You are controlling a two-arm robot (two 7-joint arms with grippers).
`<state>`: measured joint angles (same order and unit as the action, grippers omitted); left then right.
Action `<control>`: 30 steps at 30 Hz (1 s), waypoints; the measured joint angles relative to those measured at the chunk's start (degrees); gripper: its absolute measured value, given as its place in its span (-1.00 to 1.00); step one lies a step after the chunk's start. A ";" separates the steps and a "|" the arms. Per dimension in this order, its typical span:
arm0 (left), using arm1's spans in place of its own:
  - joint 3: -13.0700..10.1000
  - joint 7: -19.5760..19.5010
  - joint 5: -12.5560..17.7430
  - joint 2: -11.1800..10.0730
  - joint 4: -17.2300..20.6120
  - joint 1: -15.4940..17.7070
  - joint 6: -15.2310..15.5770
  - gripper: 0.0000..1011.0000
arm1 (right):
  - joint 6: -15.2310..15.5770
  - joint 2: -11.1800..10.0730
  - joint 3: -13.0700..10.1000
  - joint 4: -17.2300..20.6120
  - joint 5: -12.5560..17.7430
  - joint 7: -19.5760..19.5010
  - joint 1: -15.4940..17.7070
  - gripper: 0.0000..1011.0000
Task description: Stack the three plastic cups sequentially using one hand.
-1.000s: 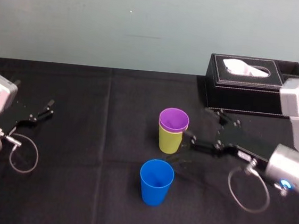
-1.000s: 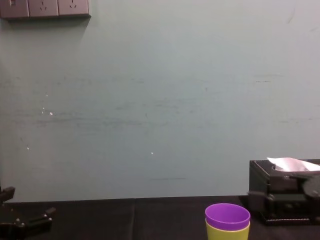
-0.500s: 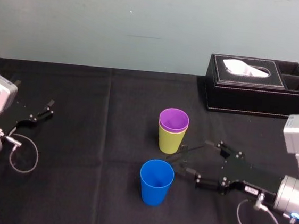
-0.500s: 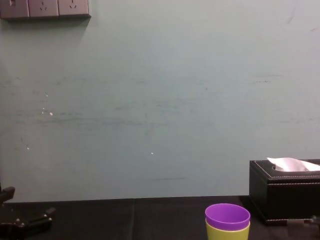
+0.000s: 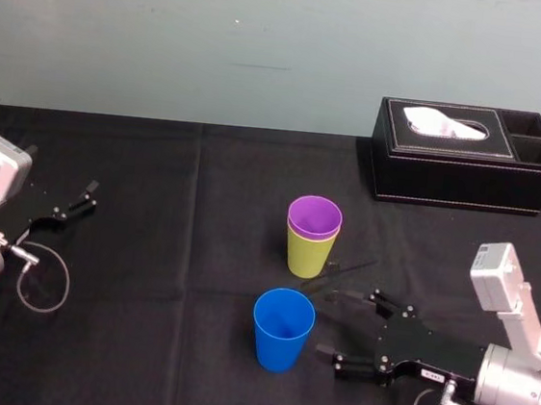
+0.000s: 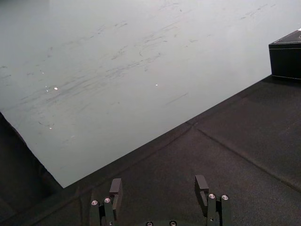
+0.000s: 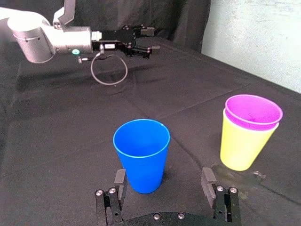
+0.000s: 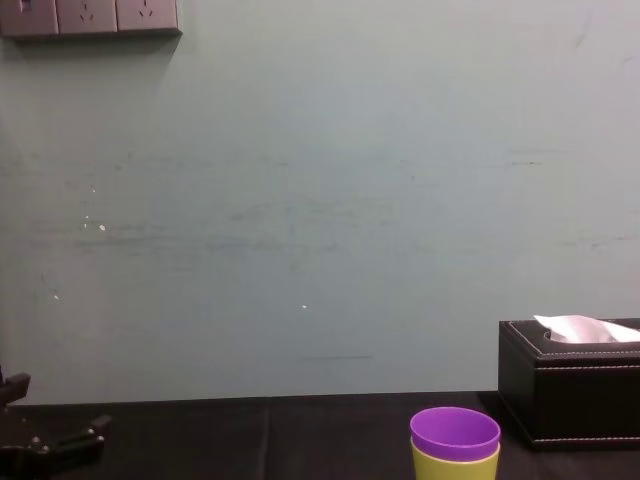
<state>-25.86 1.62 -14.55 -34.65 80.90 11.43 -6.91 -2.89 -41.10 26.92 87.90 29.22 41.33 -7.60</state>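
**A:** What holds what, biggest first?

**B:** The table (image 5: pixel 150 248) under its black cloth carries everything; at its far right stands the black tissue box (image 5: pixel 462 174), a white tissue (image 5: pixel 443 122) poking out of its slot, with two small side compartments at its right end; what lies in those I cannot tell.

**A:** And the arms?

**B:** The right gripper (image 5: pixel 326 322) lies low over the cloth at the near right, its slim fingers spread wide, tips just beside the blue cup (image 5: pixel 282 331) and apart from it; the left gripper (image 6: pixel 158 180) sits far off at the left edge, fingers parted too, gripping nothing.

**A:** The cups?

**B:** The lime-green cup (image 5: pixel 308 255) stands upright mid-table with the purple cup (image 5: pixel 314 217) nested inside it, purple rim showing above the green; the blue cup stands alone, upright, mouth up, just nearer the robot.
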 joint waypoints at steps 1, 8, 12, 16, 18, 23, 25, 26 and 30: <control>0.00 0.00 0.00 0.00 0.00 0.00 0.00 1.00 | 0.00 0.12 0.16 -0.14 -0.17 -0.01 -0.09 0.98; 0.00 0.00 0.00 0.00 0.00 0.00 0.00 1.00 | 0.01 1.14 1.30 -1.12 -1.50 -0.05 -0.83 0.98; 0.00 0.00 0.00 0.00 0.00 0.00 0.00 1.00 | 0.01 1.71 1.89 -1.68 -2.09 0.03 -1.34 0.98; 0.00 0.00 0.00 0.00 0.00 0.00 0.00 1.00 | 0.01 2.13 2.29 -1.97 -2.35 0.14 -1.65 0.98; 0.00 0.00 0.00 0.00 0.00 0.00 0.00 1.00 | 0.02 2.26 2.43 -2.05 -2.47 0.22 -1.76 0.98; 0.00 0.00 0.00 0.00 0.00 0.00 0.00 1.00 | 0.02 2.56 2.94 -2.03 -2.66 0.64 -1.99 0.98; 0.00 0.00 0.00 0.00 0.00 0.00 0.00 1.00 | -0.01 2.68 3.15 -1.99 -2.74 0.71 -2.07 0.98; 0.00 0.00 0.00 0.00 0.00 0.00 0.00 1.00 | -0.01 2.73 3.24 -1.96 -2.79 0.74 -2.11 0.98; 0.00 0.00 0.00 0.00 0.00 0.00 0.00 1.00 | -0.12 3.03 3.61 -1.94 -3.03 0.91 -2.34 0.98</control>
<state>-25.86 1.62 -14.55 -34.65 80.90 11.43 -6.91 -3.01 -38.07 30.53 85.96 26.19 42.24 -9.94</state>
